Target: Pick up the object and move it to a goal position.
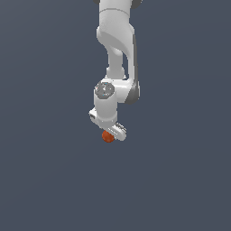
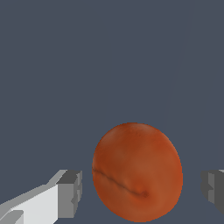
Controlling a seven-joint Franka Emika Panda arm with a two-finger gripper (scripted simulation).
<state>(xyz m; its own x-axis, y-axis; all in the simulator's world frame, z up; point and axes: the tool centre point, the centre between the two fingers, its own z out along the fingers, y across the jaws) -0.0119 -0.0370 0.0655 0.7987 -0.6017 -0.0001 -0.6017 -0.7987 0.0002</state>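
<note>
**Ball bracketed, grip not yet made**

Your orange-red ball point(image 2: 137, 172) sits between the two grey fingertips point(image 2: 70, 192) in the wrist view, with a dark crease running across its mottled skin. There is a visible strip of background on each side of it, so the pads are spread and neither one touches the ball; the gap looks a little wider on one side than the other, so the ball is slightly off the middle of the opening.

In the exterior view the ball point(image 1: 107, 136) shows just under the white gripper point(image 1: 109, 132), which points downward at the end of the Panda arm point(image 1: 116, 40). The hand hides only a small upper part of the ball from that side, and the flat grey ground point(image 1: 45, 180) shows no shadow or edge, so you cannot tell from these pictures whether the ball rests on the surface or how low the fingertips reach beside it.

As for progress, you appear to have the approach done: the hand is over the ball and straddling it. What is left, by my reading, is nearly everything that counts — closing on the ball, lifting it, and carrying it to the goal. No goal marker shows in either view, so its direction is unknown from here.
</note>
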